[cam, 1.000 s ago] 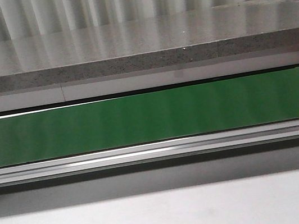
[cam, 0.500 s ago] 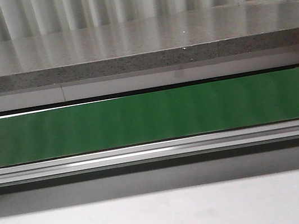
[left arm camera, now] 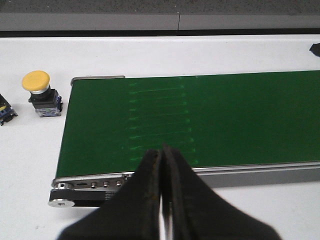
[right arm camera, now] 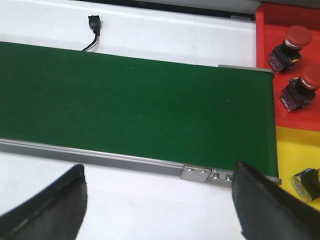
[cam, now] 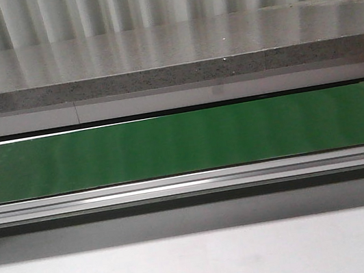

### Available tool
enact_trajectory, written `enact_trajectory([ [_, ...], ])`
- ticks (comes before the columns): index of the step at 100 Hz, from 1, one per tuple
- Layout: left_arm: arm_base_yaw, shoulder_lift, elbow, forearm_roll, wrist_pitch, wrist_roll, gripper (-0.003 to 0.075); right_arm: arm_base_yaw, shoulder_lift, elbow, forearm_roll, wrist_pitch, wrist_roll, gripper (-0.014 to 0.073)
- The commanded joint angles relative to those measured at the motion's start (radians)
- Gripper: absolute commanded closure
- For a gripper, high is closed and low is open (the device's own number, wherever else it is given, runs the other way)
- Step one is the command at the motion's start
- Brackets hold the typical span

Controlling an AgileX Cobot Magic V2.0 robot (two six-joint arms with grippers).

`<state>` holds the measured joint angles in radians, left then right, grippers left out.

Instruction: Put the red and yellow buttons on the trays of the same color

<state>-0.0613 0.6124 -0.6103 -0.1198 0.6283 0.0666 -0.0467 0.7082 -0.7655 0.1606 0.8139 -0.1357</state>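
White worktop [cam: 202, 265] fills the near ground in the front view, and beyond it the green conveyor belt [cam: 183, 143] runs across, bare of any button, with a grey stone ledge [cam: 169, 55] behind. Neither arm shows from the front. Over the left end of the belt, the left end effector [left arm camera: 162, 200] hangs with its fingers pressed together and nothing between them. Off that end, on the worktop, a yellow button [left arm camera: 39, 92] stands upright on its dark base, and a second part just beside it is cut by the frame edge. At the other end the right end effector [right arm camera: 160, 200] hovers with its fingers spread wide, gripping nothing. Past the belt's end lie the red tray [right arm camera: 287, 65], carrying two red buttons [right arm camera: 295, 40], and the yellow tray [right arm camera: 295, 155], with one button half visible at its edge. I'd say the loose yellow button is next: the left fingers should part first, then come down straight over the cap and close on the base so it stays upright.
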Motion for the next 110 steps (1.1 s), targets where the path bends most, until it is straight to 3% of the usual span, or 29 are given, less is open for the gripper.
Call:
enact_trajectory([
  [1,-0.005,0.0,-0.025,-0.008,-0.073,-0.007,0.074,0.003,-0.037,0.0,0.004,-0.051,-0.01,0.0036],
  [12,-0.005,0.0,-0.025,-0.008,-0.073,-0.007,0.074,0.003,-0.055,0.007,0.004,-0.046,-0.01,0.0183],
  [36,-0.005,0.0,-0.025,-0.008,-0.073,-0.007,0.074,0.003,-0.056,0.007,0.004,-0.056,-0.01,0.0669],
  [75,-0.005,0.0,-0.025,-0.008,-0.089,-0.007,0.0716,0.003,-0.056,0.007,0.004,-0.058,-0.01,0.0661],
  [87,-0.005,0.0,-0.025,-0.008,-0.079,-0.007,0.0554,0.003,-0.056,0.007,0.004,-0.058,-0.01,0.0661],
  [102,-0.005,0.0,-0.025,-0.008,-0.07,-0.007,0.0156,0.003,-0.056,0.007,0.004,-0.058,-0.01,0.0661],
  [110,-0.005,0.0,-0.025,-0.008,-0.076,-0.007,0.0034,0.003,-0.056,0.007,0.004,-0.058,-0.01,0.0661],
])
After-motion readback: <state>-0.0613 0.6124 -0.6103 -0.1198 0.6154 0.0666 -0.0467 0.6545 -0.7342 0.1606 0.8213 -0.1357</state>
